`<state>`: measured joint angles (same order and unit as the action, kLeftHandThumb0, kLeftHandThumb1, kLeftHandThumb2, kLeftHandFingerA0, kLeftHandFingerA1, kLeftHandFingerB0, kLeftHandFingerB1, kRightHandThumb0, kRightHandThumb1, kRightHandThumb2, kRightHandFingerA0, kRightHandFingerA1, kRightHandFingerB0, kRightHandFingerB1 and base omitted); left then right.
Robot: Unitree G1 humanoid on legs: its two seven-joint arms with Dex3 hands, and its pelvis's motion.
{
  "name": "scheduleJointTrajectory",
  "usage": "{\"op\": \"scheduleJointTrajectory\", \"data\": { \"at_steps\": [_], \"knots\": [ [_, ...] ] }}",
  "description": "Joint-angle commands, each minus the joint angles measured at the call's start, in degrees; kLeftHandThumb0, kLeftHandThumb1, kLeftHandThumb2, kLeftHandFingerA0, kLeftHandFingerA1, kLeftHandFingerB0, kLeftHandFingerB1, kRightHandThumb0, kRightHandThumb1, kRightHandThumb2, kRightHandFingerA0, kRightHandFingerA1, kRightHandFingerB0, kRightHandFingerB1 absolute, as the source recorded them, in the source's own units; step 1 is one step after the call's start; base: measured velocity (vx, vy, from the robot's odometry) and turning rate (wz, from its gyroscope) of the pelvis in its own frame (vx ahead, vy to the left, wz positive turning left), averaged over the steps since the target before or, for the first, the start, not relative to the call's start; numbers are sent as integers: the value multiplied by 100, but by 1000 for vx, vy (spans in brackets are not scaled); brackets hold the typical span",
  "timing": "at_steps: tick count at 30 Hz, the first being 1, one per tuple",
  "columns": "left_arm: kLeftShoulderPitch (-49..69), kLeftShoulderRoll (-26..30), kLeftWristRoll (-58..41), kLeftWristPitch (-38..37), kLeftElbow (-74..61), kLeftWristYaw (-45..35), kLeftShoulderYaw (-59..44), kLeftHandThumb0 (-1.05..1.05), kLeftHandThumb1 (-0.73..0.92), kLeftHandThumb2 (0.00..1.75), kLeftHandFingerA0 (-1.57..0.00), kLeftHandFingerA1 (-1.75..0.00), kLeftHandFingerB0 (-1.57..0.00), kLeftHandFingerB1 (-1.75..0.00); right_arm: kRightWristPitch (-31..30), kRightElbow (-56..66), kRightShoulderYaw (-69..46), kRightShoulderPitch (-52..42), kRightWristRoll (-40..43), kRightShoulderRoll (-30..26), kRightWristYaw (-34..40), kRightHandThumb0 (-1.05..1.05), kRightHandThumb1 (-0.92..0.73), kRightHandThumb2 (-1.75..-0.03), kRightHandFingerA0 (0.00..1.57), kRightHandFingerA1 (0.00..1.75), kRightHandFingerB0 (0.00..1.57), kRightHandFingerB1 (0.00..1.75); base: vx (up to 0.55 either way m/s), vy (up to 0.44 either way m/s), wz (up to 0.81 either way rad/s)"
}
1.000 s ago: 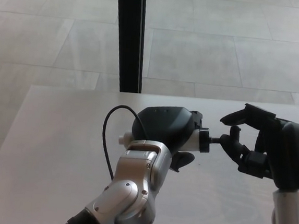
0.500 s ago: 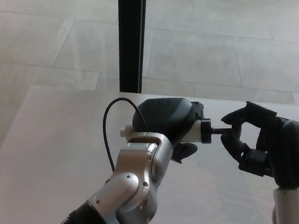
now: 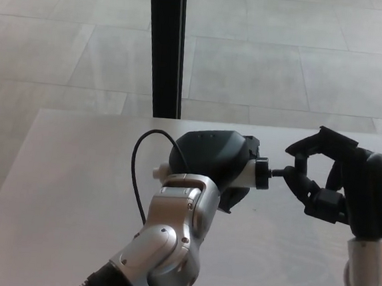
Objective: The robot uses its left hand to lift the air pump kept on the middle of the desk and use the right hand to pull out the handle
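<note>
Head view, looking down on a pale desk [image 3: 59, 192].

Air pump [image 3: 250, 172] held above the middle of the desk, mostly hidden inside the left hand [image 3: 209, 159], which is closed around the pump body. White end with a thin black hose [image 3: 135, 171] emerging on the left side; black collar and slim rod emerging on the right.

Long axis of the pump roughly level, running left to right across the picture. Handle [image 3: 287, 171] at the right end of the rod, pointing straight toward the right hand [image 3: 331, 185], the nearer hand by far.

Right hand pinched on the handle, fingers above, thumb below. Rod showing only a short length beyond the collar.

Judged next move: a straight pull to the right, along the axis, against a steady left grasp.
</note>
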<state>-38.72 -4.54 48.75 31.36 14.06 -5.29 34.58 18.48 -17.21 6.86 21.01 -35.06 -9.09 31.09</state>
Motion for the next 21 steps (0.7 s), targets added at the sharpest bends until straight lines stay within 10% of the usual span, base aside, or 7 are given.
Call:
{"op": "scheduleJointTrajectory", "data": {
  "at_steps": [1, 11, 14, 16, 21],
  "knots": [
    [142, 58, 23, -130, -39, 181, 21, -19, 58, 111, -93, -164, -85, -105, -81, 161, -175, -53, 512, 145, -218, -18, -44, -96, 101, 162, 96, 105, 0, 0, 0],
    [0, 14, -43, -100, -5, 164, -66, -18, 62, 107, -91, -166, -82, -107, -204, 407, -447, -147, 1181, 473, -710, -10, -51, -74, 103, 167, 89, 75, 0, 0, 0],
    [-61, 9, -27, -71, -26, 137, -79, -26, 77, 80, -92, -167, -77, -82, -134, 409, -515, -202, 1373, 528, -853, -23, -55, -56, 113, 160, 77, 57, 0, 0, 0],
    [-119, 5, -50, -52, -21, 72, -96, -31, 84, 71, -87, -171, -76, -79, -116, 376, -539, -184, 1409, 501, -909, -25, -36, -84, 135, 139, 72, 72, 0, 0, 0],
    [-187, -10, -75, -122, 55, 139, -106, -32, 83, 69, -88, -172, -69, -68, -218, 439, -546, -185, 1446, 441, -1102, -27, -57, -57, 111, 163, 80, 61, 0, 0, 0]
  ]
}}
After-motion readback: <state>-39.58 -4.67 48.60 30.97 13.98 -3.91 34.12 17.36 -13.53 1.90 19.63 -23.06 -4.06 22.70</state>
